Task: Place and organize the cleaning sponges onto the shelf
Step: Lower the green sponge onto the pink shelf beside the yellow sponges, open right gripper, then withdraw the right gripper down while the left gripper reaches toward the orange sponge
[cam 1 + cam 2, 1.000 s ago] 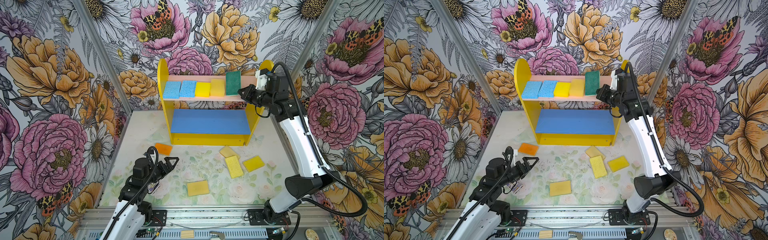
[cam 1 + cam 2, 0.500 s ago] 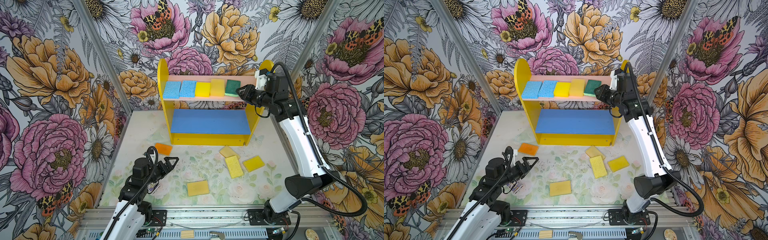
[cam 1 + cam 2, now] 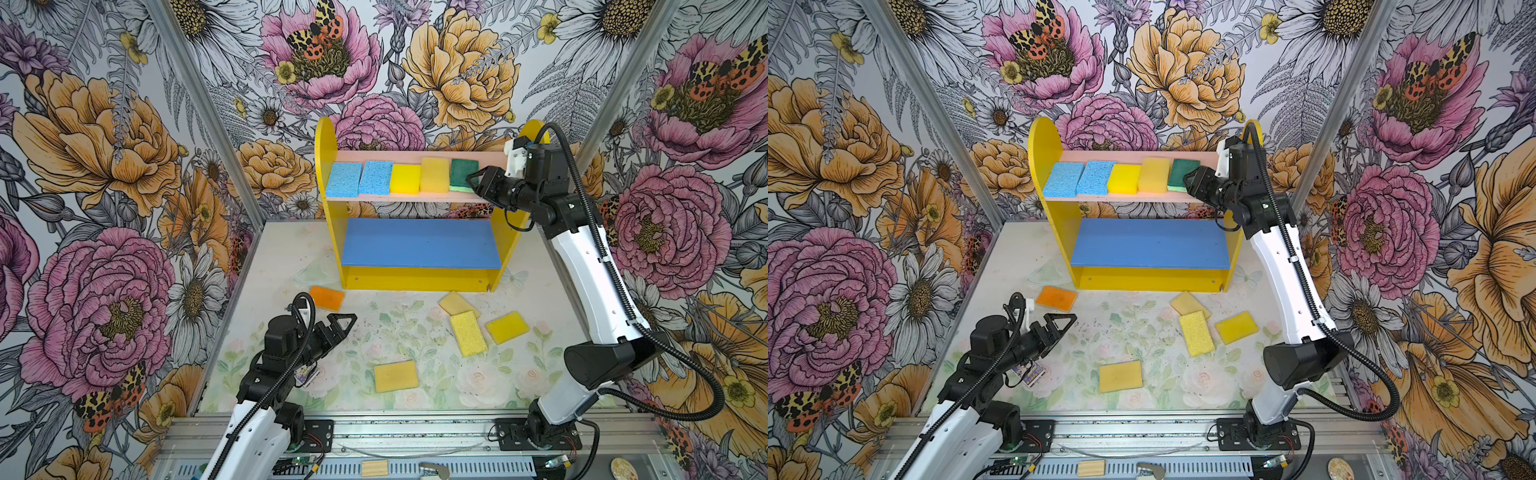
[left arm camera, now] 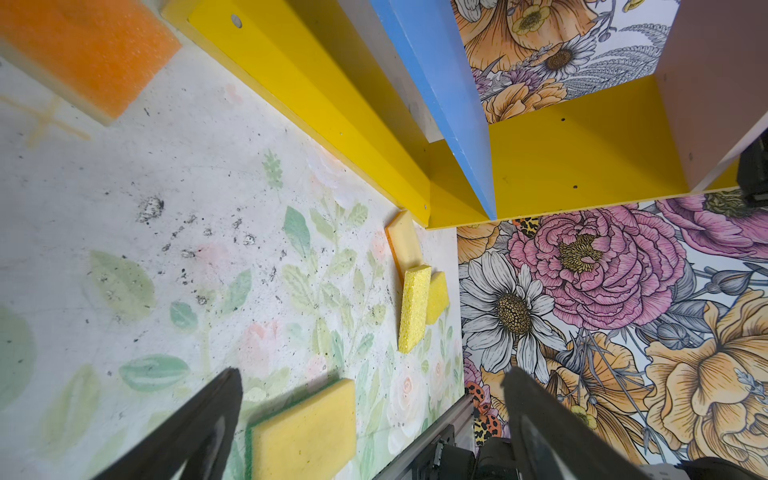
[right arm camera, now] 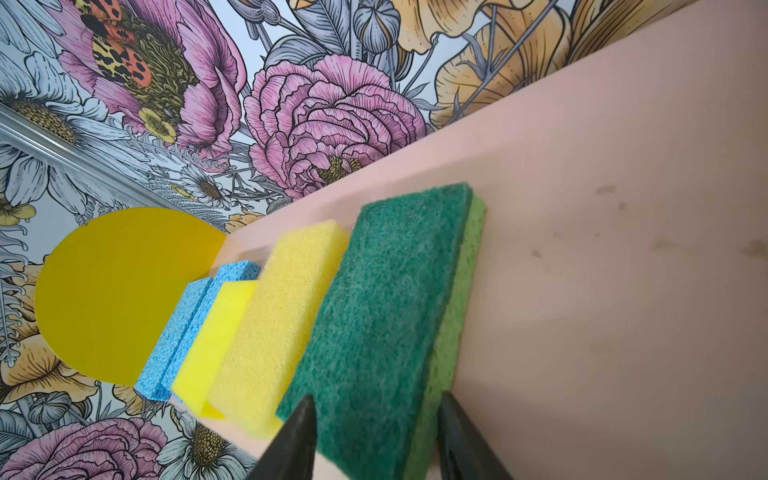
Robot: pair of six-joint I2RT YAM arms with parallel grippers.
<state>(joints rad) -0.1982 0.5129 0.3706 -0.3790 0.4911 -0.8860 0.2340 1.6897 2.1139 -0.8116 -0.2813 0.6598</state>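
Observation:
The shelf (image 3: pixel 328 199) stands at the back of the table. On its pink board lie two light blue sponges (image 3: pixel 344 179), a yellow one (image 3: pixel 406 178), a pale yellow one (image 3: pixel 434 174) and a dark green sponge (image 3: pixel 462 174) (image 5: pixel 386 299). My right gripper (image 3: pixel 473 185) (image 5: pixel 376 399) is open at the board's right end, with a finger on each side of the green sponge's near end. An orange sponge (image 3: pixel 327 298) and several yellow sponges (image 3: pixel 468 333) (image 3: pixel 395 376) lie on the table. My left gripper (image 3: pixel 347 328) (image 4: pixel 372 374) hovers open and holds nothing, near the orange one.
The blue board (image 3: pixel 419 243) below carries nothing. A purple card packet (image 3: pixel 305 374) lies under the left arm. A small wooden block (image 3: pixel 374 467) sits on the front rail. Flowered walls close in at the back and on both sides.
The right gripper has opened. The dark green sponge, upright in its grip a second ago, now lies flat on the pink board. The left arm has not moved.

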